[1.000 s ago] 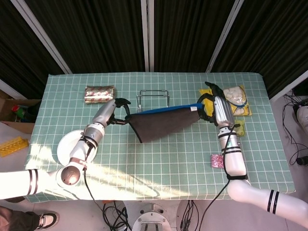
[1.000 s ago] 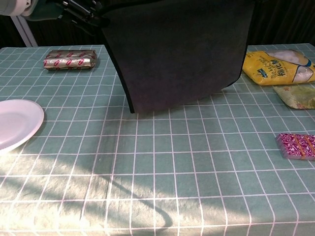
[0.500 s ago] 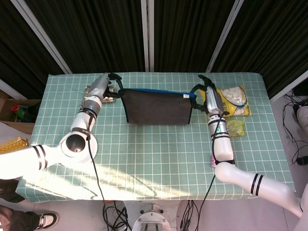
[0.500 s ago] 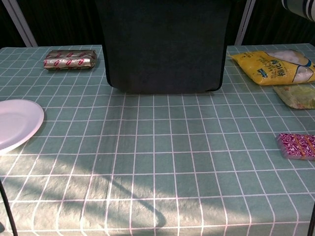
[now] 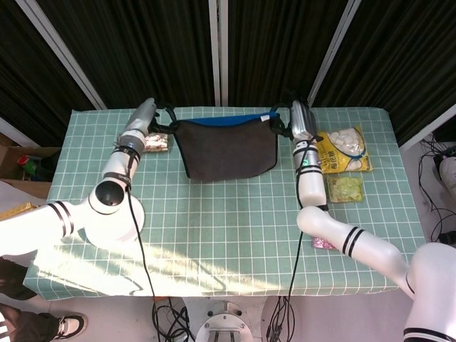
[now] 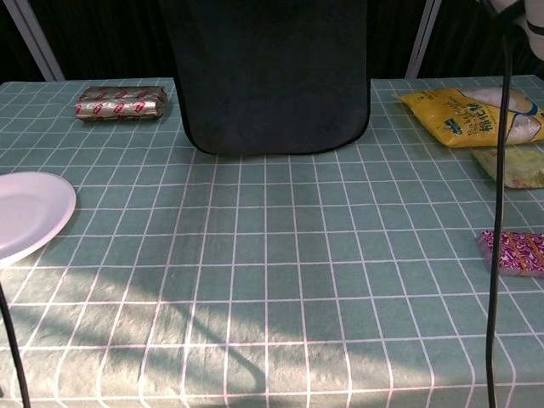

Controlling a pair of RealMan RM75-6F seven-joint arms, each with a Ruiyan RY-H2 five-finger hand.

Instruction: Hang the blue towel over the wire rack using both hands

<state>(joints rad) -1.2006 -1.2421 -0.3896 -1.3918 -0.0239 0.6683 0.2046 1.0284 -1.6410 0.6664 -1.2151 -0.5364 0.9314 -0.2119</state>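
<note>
Both hands hold the blue towel (image 5: 226, 148) stretched between them above the tabletop's far edge: the left hand (image 5: 165, 120) grips its left top corner, the right hand (image 5: 279, 122) its right top corner. The cloth hangs flat, its near face dark and matte with rounded lower corners, a blue strip along the top. The tabletop (image 6: 280, 280) wears a green checked cloth. The wire rack is hidden behind the towel.

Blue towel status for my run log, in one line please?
blue towel: held up | left robot hand: grips corner | right robot hand: grips corner
</note>
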